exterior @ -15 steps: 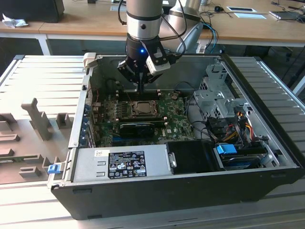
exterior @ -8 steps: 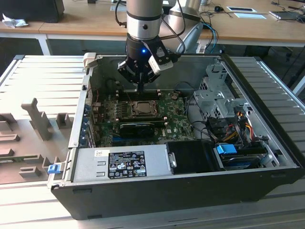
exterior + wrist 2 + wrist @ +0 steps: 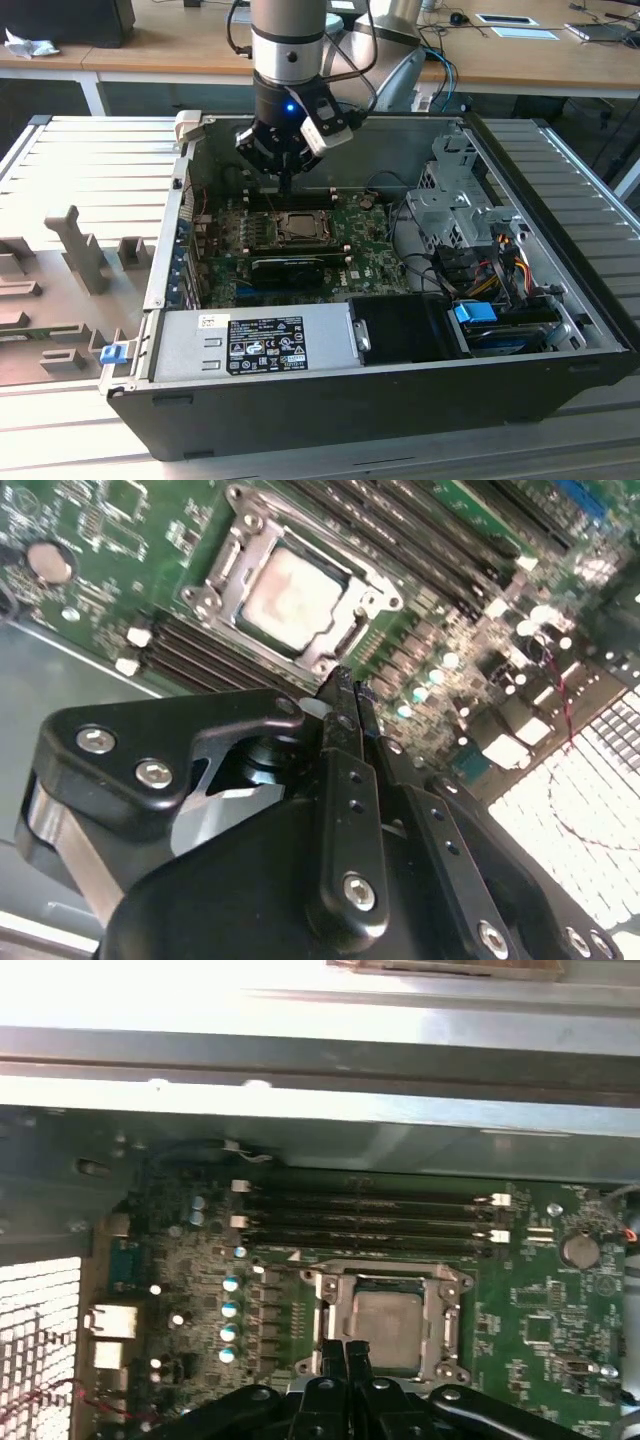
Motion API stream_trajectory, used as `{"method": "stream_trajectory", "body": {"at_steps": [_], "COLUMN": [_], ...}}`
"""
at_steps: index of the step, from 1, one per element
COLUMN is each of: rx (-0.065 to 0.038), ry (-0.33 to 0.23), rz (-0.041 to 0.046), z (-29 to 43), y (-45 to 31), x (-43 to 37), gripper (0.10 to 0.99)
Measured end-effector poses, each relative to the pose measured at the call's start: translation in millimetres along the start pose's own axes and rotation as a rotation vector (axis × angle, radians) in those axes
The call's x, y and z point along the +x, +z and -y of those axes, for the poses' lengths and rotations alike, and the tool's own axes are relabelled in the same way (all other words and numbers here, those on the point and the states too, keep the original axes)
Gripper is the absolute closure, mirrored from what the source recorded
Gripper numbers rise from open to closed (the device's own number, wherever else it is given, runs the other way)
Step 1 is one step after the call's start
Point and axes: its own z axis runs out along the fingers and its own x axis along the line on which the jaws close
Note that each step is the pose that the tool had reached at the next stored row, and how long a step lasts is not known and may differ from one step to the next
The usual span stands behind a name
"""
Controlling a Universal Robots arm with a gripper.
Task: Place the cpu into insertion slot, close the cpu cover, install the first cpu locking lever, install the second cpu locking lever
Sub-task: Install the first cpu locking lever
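Note:
The cpu [image 3: 288,592] [image 3: 385,1322] lies flat in its socket on the green motherboard [image 3: 372,240], dull silver top up. The cpu cover [image 3: 232,552] [image 3: 447,1312], a grey metal frame, lies down around it with the chip showing through the cut-out. In the exterior view the socket [image 3: 300,228] sits mid-board. My gripper [image 3: 345,688] [image 3: 345,1352] [image 3: 286,188] hangs just above the socket's edge, beside the memory slots. Its black fingers are shut with nothing between them. Whether the locking levers are latched I cannot tell.
The board sits inside an open computer case [image 3: 560,390]. Memory slots [image 3: 365,1222] run beside the socket. A power supply [image 3: 260,342] fills the front, a drive cage [image 3: 455,205] and cables [image 3: 490,262] the exterior view's right. A grey fixture plate [image 3: 70,270] lies outside at the left.

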Motion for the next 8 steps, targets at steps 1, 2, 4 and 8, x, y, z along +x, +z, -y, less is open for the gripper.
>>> {"method": "stream_trajectory", "body": {"at_steps": [1, 2, 4, 8], "rx": [-0.001, -0.002, -0.004, -0.010], "ry": [0.000, 0.000, 0.000, -0.001], "rz": [0.0009, 0.0017, 0.0029, 0.0070], "z": [-0.1, -0.1, -0.2, -0.7], "y": [0.0, 0.0, 0.0, 1.5], "x": [1.4, 2.8, 5.7, 18.8], "gripper": [0.933, 0.933, 0.933, 0.984]}}
